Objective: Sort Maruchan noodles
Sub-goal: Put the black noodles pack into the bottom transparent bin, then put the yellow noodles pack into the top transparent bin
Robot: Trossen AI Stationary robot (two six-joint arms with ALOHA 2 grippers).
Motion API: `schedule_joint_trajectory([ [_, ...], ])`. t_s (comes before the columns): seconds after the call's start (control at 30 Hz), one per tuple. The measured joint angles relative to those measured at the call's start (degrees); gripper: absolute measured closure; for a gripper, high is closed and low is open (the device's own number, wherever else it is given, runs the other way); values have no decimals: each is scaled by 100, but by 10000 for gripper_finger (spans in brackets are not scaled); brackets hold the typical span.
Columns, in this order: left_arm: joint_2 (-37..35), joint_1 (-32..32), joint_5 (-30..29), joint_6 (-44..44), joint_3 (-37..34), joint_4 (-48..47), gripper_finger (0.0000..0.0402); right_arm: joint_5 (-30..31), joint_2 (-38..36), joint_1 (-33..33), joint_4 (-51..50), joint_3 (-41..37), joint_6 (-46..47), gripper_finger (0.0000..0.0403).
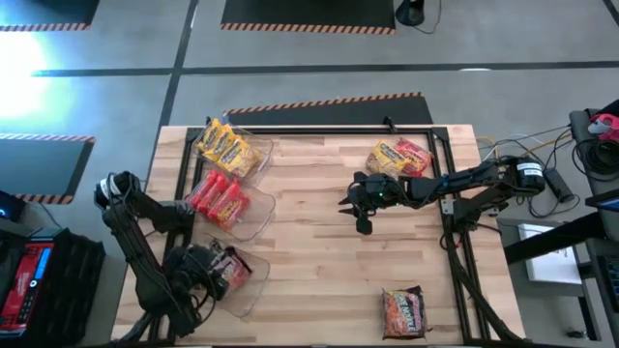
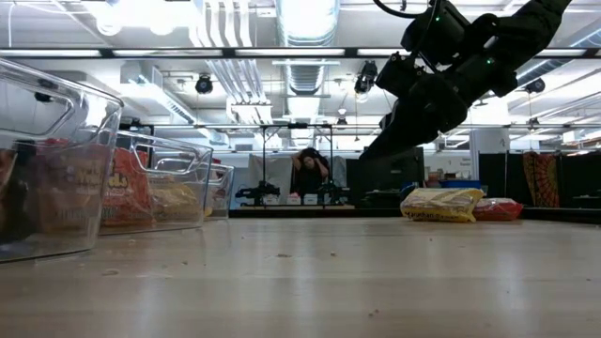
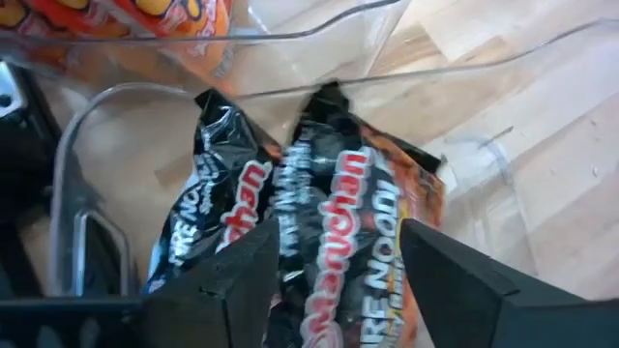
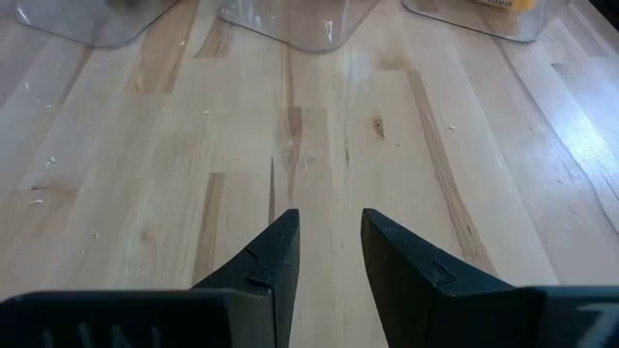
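Over nearest clear bin (image 1: 242, 280), left claw (image 3: 329, 280) — fingers spread either side of dark Maruchan packets (image 3: 319, 222) lying inside, not gripping. Right claw (image 4: 329, 251) above bare surface (image 1: 319, 242), narrow gap, holding nothing. Loose packets: yellow and red (image 1: 399, 158) at far right, one (image 1: 403, 311) near edge. Light, crinkly, slippery, brittle inside — pinch flat body lightly.

The left arm folds back at the near left corner, its hand (image 1: 215, 269) pointing down with fingers (image 3: 440, 275) spread apart. The right arm reaches in from the right edge toward the middle, its hand (image 4: 329, 256) hanging with fingers slightly parted, gripping nothing.
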Motion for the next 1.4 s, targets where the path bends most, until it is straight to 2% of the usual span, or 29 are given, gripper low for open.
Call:
schedule_joint_trajectory([
  [0.23,-2,2,-9,105,153,-222,176,2,0,0,0,3,0,300],
  [0.43,-5,77,-1056,343,207,-121,175,1,0,0,0,3,0,300],
  [0.53,-7,318,-1454,875,127,221,175,1,0,0,0,3,0,300],
  [0.63,-7,773,-1644,1789,110,630,175,2,0,0,0,3,0,300],
  [0.97,-7,2565,-1781,6508,102,3046,175,1,0,0,0,3,0,300],
  [1.1,-7,2863,-1822,7957,-53,4446,175,0,0,0,0,3,0,300],
  [1.23,-7,2933,-1972,9170,-438,6315,175,1,1,2,0,3,0,300],
  [1.4,-7,2979,-2053,10255,-1121,8520,175,2,2,1,0,3,0,300],
])
